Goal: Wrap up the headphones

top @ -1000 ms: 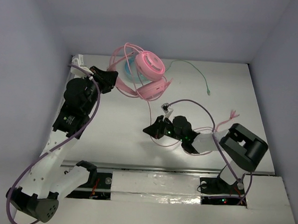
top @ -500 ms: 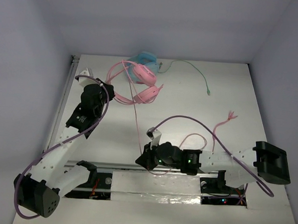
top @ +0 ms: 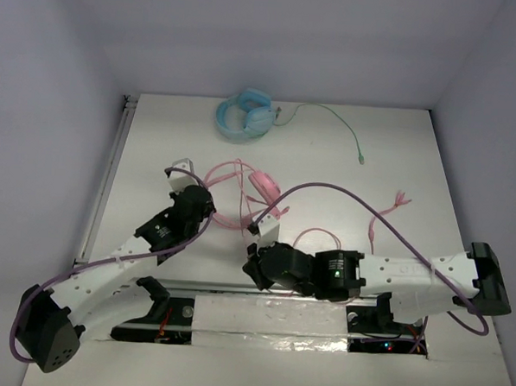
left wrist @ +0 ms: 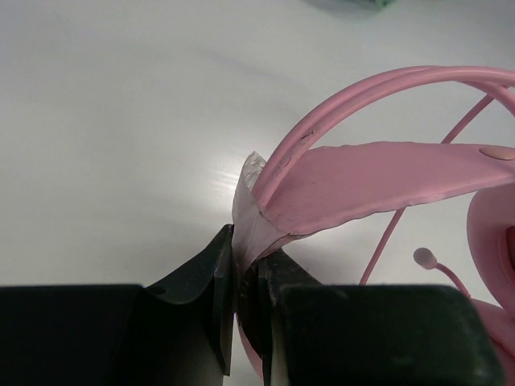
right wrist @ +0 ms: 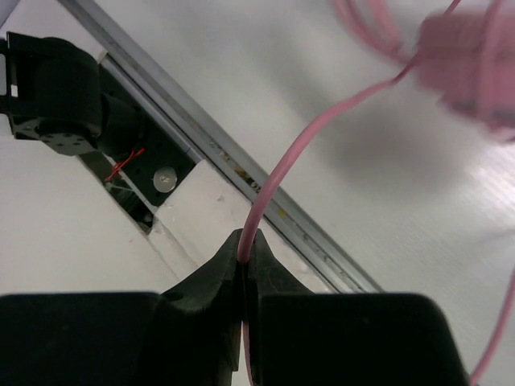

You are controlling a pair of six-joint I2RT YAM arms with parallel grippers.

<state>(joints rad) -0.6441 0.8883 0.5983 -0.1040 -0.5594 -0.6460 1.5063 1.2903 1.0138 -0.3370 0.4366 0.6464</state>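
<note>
— Where are the pink over-ear headphones (top: 260, 184) with the thin double headband found?

— They are seen over the near middle of the white table (top: 415, 167), between the two arms. They are lifted off it.

— How are they held?

— The headband, where the wide pink strap meets the two thin hoops, is pinched in the left gripper (left wrist: 245, 273), whose jaws are closed tight on it. The thin pink cable (right wrist: 282, 173) is clamped in the right gripper (right wrist: 244, 249), near the metal rail (right wrist: 193, 129) at the table's near edge.

— What else is seen?

— Light blue headphones (top: 245, 116) with a green cable (top: 331, 119) are seen at the far edge, well apart.
</note>
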